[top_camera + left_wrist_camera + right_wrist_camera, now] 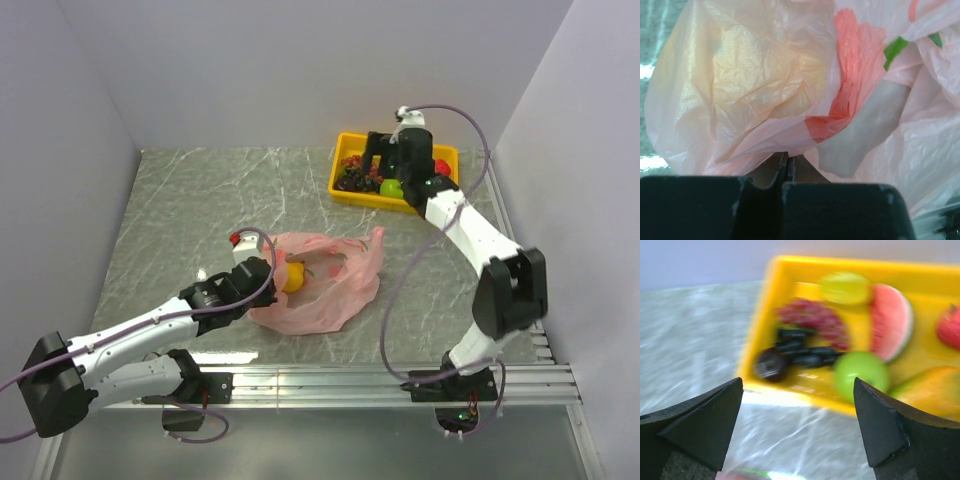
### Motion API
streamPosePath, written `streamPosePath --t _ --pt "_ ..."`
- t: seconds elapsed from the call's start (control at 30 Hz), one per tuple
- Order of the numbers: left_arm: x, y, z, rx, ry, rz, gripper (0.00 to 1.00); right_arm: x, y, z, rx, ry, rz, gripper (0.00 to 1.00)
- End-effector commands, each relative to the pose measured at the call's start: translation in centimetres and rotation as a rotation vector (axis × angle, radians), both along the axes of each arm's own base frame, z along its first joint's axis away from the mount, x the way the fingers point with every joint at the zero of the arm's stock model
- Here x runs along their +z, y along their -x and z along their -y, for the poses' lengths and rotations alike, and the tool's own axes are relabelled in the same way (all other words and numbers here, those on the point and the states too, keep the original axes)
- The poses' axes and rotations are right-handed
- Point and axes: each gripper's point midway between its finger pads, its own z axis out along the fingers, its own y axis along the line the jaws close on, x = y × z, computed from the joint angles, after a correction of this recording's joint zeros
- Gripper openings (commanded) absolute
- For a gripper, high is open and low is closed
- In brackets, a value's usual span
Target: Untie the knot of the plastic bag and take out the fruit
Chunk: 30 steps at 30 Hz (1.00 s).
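Jaws of the left gripper [787, 162] are clamped on the left edge of the plastic bag [330, 290], which lies crumpled mid-table with a yellow fruit [293, 277] inside, while the right gripper [797, 390] hangs wide open over the yellow tray [337, 178].

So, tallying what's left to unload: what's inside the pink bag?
A yellow fruit shows through the plastic bag, with a green sliver nearby. Crumpled plastic covers anything else inside.
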Motion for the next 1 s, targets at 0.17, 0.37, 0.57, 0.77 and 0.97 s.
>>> streamPosePath --t 0.17,0.37,0.57,0.77,0.97 --pt "1.1 -0.8 -2.3 0.141 -0.009 0.042 0.01 6.1 13.9 -12.1 0.454 0.033 0.167 0.84" --pt "1.8 -0.8 -3.2 0.184 -0.009 0.056 0.01 2.1 23.5 -19.3 0.814 -0.007 0.108 0.68" --pt "1.6 -0.6 -3.6 0.205 -0.022 0.045 0.0 -3.2 27.4 -23.1 0.973 -0.025 0.026 0.64" --pt "1.4 -0.5 -3.5 0.201 -0.013 0.035 0.01 -7.0 27.1 -25.4 0.971 -0.026 -0.017 0.69" --pt "1.8 -0.5 -3.2 0.187 0.0 0.041 0.0 -10.1 24.0 -25.6 0.823 0.02 -0.035 0.9"
